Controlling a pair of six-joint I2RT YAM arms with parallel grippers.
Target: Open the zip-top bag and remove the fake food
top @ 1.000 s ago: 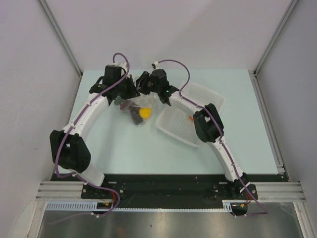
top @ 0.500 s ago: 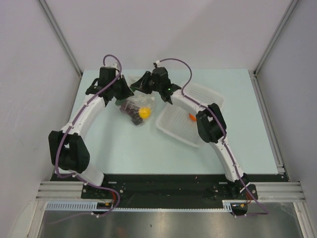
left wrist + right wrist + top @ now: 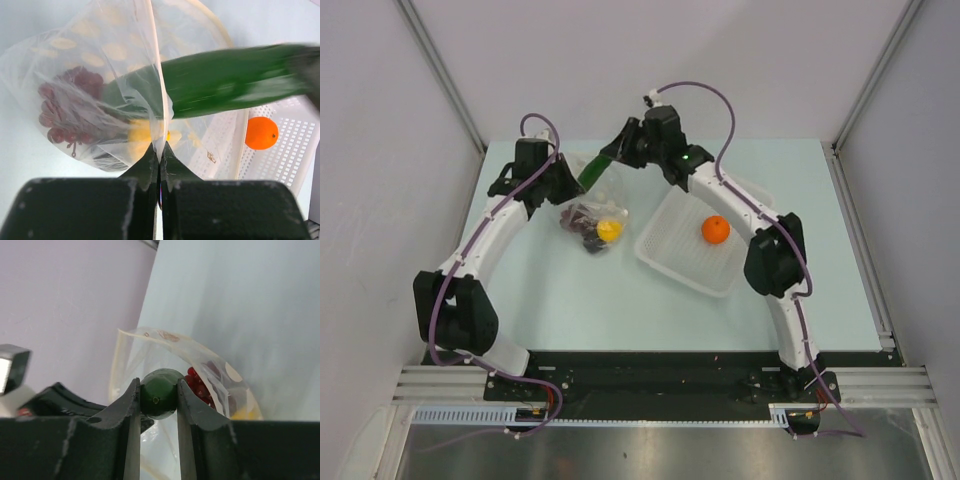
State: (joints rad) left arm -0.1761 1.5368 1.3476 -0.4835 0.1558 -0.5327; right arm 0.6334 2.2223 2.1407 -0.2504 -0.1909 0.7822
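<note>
The clear zip-top bag (image 3: 588, 210) lies at the table's back middle, mouth open. It holds the red-purple grape bunch (image 3: 67, 102) and a yellow fruit (image 3: 610, 229). My left gripper (image 3: 161, 150) is shut on the bag's rim (image 3: 156, 95). My right gripper (image 3: 157, 395) is shut on the end of the green cucumber (image 3: 158, 392), which sticks halfway out of the bag's mouth (image 3: 235, 80) and shows in the top view (image 3: 597, 166). The orange ball (image 3: 715, 230) lies in the white basket (image 3: 665, 262).
The white perforated basket sits right of the bag. Walls (image 3: 430, 70) close in the table's back and sides.
My right gripper has drawn back to the right and up, pulling the cucumber partway out of the bag. The left gripper shifted left, holding the rim. The orange ball in the basket is now uncovered.
</note>
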